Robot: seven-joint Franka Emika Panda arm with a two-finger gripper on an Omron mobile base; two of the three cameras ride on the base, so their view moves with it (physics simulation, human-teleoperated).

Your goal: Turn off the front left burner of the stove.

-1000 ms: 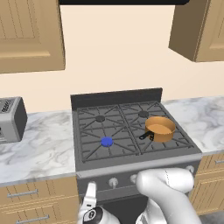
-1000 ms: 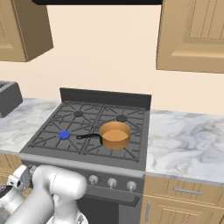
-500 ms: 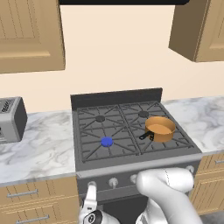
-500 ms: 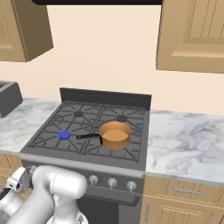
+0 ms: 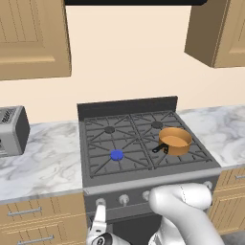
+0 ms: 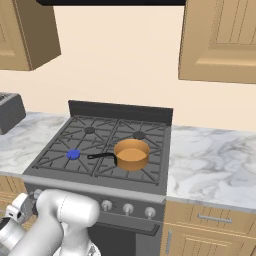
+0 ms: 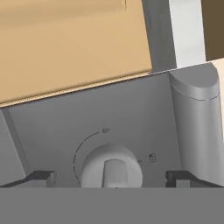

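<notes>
The stove [image 5: 143, 172] is a dark grey range with a row of silver knobs along its front. Its front left burner [image 5: 116, 154] shows a bright blue cap, also seen as the front left burner [image 6: 73, 154] from the right. My gripper [image 5: 99, 217] is low in front of the panel, just under the leftmost knob [image 5: 100, 202]. In the hand view the gripper [image 7: 111, 177] is open. Its dark fingertips [image 7: 41, 177] stand wide on either side of a round silver knob [image 7: 111, 168] without touching it.
A copper pan [image 5: 175, 140] with a black handle sits on the front right burner. A grey toaster [image 5: 9, 130] stands on the marble counter [image 5: 43, 167] to the left. Wooden drawers [image 7: 65, 39] flank the stove panel, with a grey cylindrical bar [image 7: 197, 113] beside the knob.
</notes>
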